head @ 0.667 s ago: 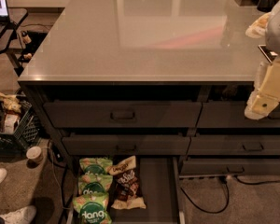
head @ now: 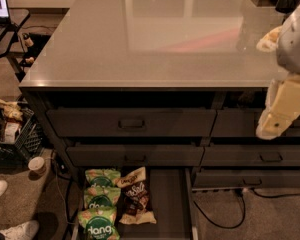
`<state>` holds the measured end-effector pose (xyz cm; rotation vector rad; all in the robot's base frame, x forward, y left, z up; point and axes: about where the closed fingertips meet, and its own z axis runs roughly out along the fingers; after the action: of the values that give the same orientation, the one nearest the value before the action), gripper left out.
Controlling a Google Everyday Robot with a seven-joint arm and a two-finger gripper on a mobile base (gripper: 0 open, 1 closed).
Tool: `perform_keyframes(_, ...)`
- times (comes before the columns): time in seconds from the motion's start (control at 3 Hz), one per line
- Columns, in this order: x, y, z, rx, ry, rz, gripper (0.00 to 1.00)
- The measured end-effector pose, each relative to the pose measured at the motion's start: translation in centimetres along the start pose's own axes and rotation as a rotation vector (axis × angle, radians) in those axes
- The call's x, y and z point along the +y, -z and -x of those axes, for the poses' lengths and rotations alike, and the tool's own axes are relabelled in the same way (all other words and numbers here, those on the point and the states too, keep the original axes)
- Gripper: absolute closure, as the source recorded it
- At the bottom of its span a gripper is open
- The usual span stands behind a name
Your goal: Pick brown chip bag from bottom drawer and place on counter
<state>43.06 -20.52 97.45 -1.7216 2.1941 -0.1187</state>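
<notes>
The brown chip bag (head: 135, 196) lies in the open bottom drawer (head: 167, 204), on its left half, right beside three green "dang" bags (head: 100, 209). The glossy grey counter (head: 155, 39) tops the dark cabinet. My gripper (head: 282, 109), a cream-coloured piece under the pale arm, hangs at the right edge of the view in front of the counter's front right corner. It is high above the drawer and far to the right of the bag. It holds nothing that I can see.
Two rows of shut handled drawers (head: 131, 123) sit above the open one. A black crate (head: 12, 134) with items and a paper cup (head: 37, 165) stand on the carpet at left. Someone's white shoes (head: 10, 229) and a cable (head: 225, 219) are on the floor.
My gripper has dropped slightly down and to the left. The bags and drawer have not moved.
</notes>
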Motion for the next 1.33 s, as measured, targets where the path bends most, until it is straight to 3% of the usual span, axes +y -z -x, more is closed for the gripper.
perform_keyframes(0.33, 2.8, -3.9, 0.3, -0.021, -0.006, 0.051, 0.0)
perform_keyframes(1.0, 9.1, -16.9, -0.9, -0.008, -0.054, 0.211, 0.0)
perform_keyframes(1.33, 11.5, -21.0, -1.3, 0.003, -0.098, 0.293, 0.0)
